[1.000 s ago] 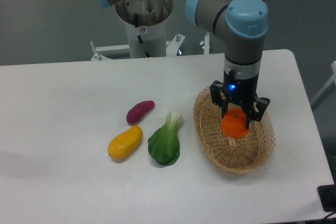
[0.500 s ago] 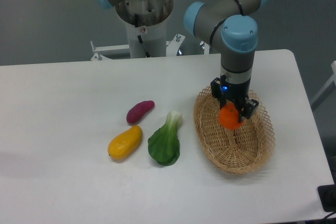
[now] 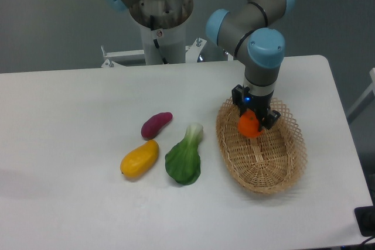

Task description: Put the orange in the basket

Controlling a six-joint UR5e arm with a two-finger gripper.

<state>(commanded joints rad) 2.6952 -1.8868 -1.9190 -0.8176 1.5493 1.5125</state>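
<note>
The orange [image 3: 248,126] is small, round and bright orange. It sits between the black fingers of my gripper [image 3: 252,127], which is shut on it. The gripper points straight down over the far end of the basket [image 3: 295,159], an oval light tan wicker basket with a lacy rim at the right of the table. The orange hangs over the inside of the basket near its far rim. I cannot tell whether it touches the weave. The fingers hide part of the orange.
On the white table [image 3: 70,121] left of the basket lie a green bok choy [image 3: 184,159], a yellow-orange mango-like fruit [image 3: 139,158] and a purple sweet potato [image 3: 156,124]. The robot's base column [image 3: 159,21] stands behind the table's far edge.
My gripper has carried the orange from over the middle of the basket toward its far end, up and slightly left in the picture. The other items have not moved.
</note>
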